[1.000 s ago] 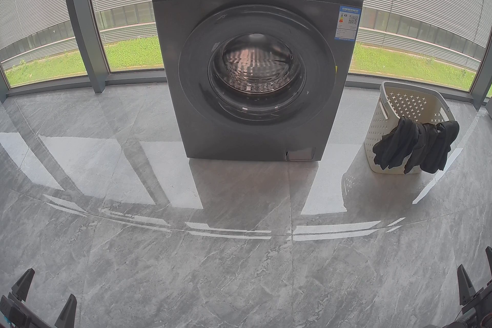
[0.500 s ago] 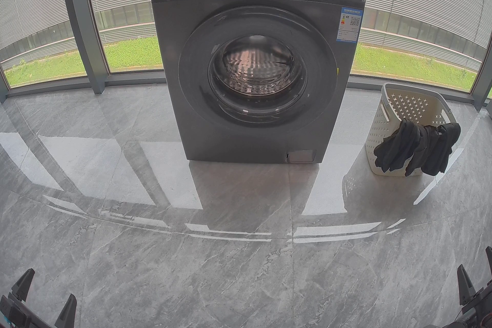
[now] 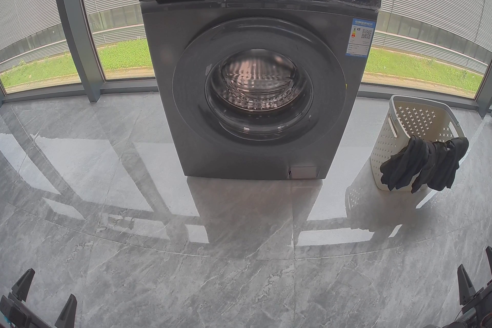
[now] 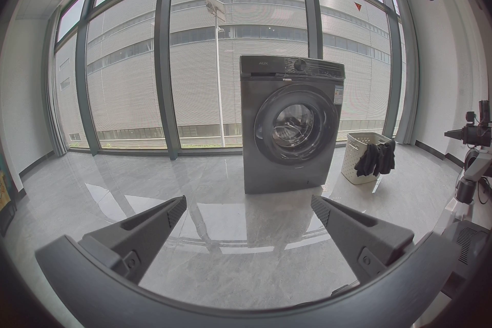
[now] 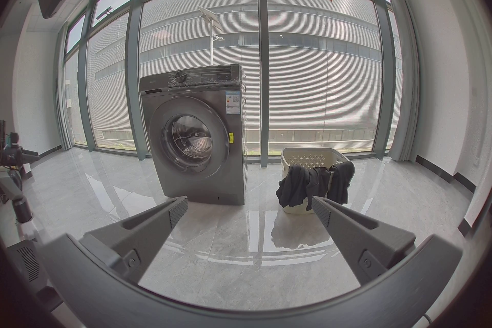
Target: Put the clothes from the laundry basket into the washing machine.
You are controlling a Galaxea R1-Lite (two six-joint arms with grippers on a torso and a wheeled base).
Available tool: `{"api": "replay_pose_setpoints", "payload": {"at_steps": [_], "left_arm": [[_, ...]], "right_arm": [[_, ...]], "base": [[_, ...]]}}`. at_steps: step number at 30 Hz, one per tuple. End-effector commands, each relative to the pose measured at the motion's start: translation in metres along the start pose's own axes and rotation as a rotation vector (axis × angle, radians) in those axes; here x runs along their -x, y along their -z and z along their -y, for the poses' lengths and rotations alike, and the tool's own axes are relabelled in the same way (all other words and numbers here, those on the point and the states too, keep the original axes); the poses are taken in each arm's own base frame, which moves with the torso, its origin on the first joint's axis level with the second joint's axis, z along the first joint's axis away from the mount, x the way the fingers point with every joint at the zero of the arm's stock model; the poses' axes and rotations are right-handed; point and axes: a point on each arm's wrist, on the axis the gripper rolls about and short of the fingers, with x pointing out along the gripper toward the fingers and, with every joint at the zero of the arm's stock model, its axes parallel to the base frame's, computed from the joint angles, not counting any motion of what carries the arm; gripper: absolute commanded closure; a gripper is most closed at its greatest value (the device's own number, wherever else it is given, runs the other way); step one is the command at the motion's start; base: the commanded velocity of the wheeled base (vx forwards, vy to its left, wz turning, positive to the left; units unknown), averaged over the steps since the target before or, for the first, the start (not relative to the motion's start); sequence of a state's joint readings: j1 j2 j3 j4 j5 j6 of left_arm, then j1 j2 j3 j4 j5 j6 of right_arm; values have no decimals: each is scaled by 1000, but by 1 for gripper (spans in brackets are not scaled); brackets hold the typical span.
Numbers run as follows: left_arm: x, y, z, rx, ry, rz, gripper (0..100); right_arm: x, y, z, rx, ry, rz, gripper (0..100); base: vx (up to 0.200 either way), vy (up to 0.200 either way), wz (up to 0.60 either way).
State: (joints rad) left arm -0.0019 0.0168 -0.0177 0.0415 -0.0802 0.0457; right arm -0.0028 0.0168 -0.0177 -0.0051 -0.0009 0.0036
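A grey front-loading washing machine [image 3: 256,73] stands on the floor ahead, its round drum opening [image 3: 259,88] showing the metal drum. To its right sits a white laundry basket [image 3: 417,124] with dark clothes [image 3: 425,162] draped over its front rim. My left gripper [image 3: 45,294] is low at the bottom left, open and holding nothing. At the bottom right my right gripper [image 3: 476,272] is open too. The left wrist view shows the machine [image 4: 292,129] and the basket [image 4: 361,155] beyond my open fingers [image 4: 143,226]. From the right wrist the clothes [image 5: 312,183] hang just past one fingertip [image 5: 359,231].
Glossy grey tiled floor [image 3: 205,252] stretches between me and the machine. Tall windows with dark frames [image 3: 77,37] run behind the machine and the basket.
The machine and basket appear larger and lower in the head view: the camera has moved closer. Both grippers stay in the same place in the picture.
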Motion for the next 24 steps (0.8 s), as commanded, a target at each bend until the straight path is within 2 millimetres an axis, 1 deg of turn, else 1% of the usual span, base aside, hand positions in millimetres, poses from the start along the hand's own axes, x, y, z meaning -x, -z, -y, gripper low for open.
{"api": "replay_pose_setpoints", "payload": {"at_steps": [1,24], "left_arm": [[0,5,0,1,-1,-1,0],[0,5,0,0,1,-1,0]], "right_arm": [[0,5,0,1,-2,-1,0],[0,5,0,2,-4,-1,0]], "base": [[200,0,0],[200,0,0]]}}
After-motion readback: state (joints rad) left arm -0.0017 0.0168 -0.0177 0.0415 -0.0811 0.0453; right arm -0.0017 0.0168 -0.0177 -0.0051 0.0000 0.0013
